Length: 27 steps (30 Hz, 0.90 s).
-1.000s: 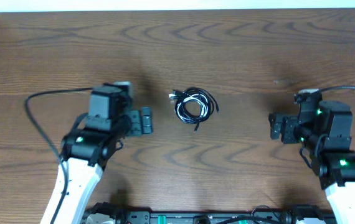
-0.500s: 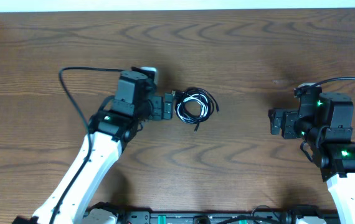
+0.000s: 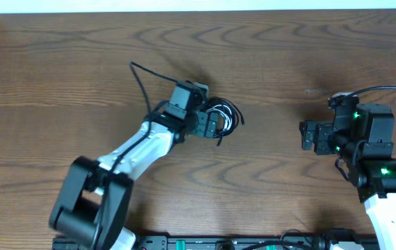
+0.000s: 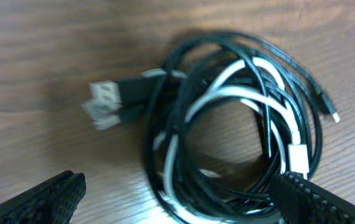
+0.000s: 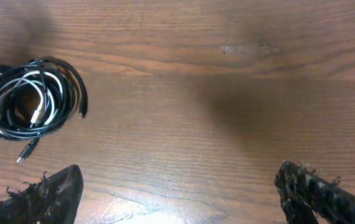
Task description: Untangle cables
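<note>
Jaws on the left gripper [image 4: 177, 208] are standing wide open, 1 finger showing at each lower corner of the wrist view. The near edge of the cables [image 4: 240, 124] is lying between them, and nothing is being gripped. Jaws on the right gripper [image 3: 310, 137] are also gaping open, holding nothing and hovering well apart from the cables.

The cables are sitting as 1 tight coil near the middle of the table [image 3: 288, 55]. Several black loops are winding together with 1 white cable [image 4: 227, 93], and a USB plug [image 4: 103, 102] is sticking out at the side.

Risk, as I am judging it:
- Closing here is likely to catch several strands at once, so a pull would be dragging the whole coil across the wood rather than freeing 1 cable.
- The loops are crossing each other, so tugging 1 end could be cinching them tighter.
- With the right arm far off, nothing is pinning the coil down.
</note>
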Available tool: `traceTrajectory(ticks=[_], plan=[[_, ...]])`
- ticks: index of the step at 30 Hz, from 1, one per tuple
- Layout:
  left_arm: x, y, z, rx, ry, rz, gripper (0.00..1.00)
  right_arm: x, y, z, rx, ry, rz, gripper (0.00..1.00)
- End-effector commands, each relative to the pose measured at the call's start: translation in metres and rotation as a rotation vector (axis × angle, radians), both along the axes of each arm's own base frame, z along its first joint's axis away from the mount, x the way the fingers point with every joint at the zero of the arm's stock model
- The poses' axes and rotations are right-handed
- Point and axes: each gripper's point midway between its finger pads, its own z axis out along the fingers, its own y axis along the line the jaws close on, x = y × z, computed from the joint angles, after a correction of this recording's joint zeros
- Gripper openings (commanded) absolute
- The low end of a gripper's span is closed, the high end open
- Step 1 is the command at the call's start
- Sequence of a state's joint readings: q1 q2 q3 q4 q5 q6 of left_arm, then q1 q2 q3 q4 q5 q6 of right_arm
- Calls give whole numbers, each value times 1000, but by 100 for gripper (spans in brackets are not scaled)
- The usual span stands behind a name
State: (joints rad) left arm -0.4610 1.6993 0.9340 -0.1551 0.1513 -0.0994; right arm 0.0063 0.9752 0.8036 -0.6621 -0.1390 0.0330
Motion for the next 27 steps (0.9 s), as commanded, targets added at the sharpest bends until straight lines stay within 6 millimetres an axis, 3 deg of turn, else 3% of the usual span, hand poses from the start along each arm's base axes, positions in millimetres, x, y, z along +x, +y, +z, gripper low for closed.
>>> traceTrajectory(ticks=[1,4,8,11,13,15,16,18,19,20,22,25,27], plan=[[3,-13,-12,14,0,-38,97,3,4,9,-3,-26,22,95],[1,-19,-23,21,11,-53,89,4,4,10,-3,-27,22,96],[-4,-16,-33,35,48,-47,55,4,4,10,-3,-27,22,96],[-9,-13,-37,47,70,-47,55,4,4,10,-3,-28,22,96],[-12,-12,-39,53,83,-47,70,4,4,10,-3,-27,22,96],[-12,-12,-39,53,83,-47,70,4,4,10,0,-28,25,96],[-13,-12,-40,48,92,-31,64,4,5,10,0,-28,25,96],[-16,-14,-40,24,118,-11,35,3,6,10,9,-28,33,96],[-21,-23,-37,-29,141,-44,15,3,9,11,21,-29,44,96],[-25,-32,-30,-76,151,-71,8,3,14,12,41,-34,63,96],[-27,-41,-12,-137,138,-103,7,4,23,15,80,-43,101,97],[-31,-57,45,-267,54,-171,7,0,53,20,179,-54,264,97],[-30,-58,86,-332,-18,-148,8,-5,77,20,290,-33,385,96]])
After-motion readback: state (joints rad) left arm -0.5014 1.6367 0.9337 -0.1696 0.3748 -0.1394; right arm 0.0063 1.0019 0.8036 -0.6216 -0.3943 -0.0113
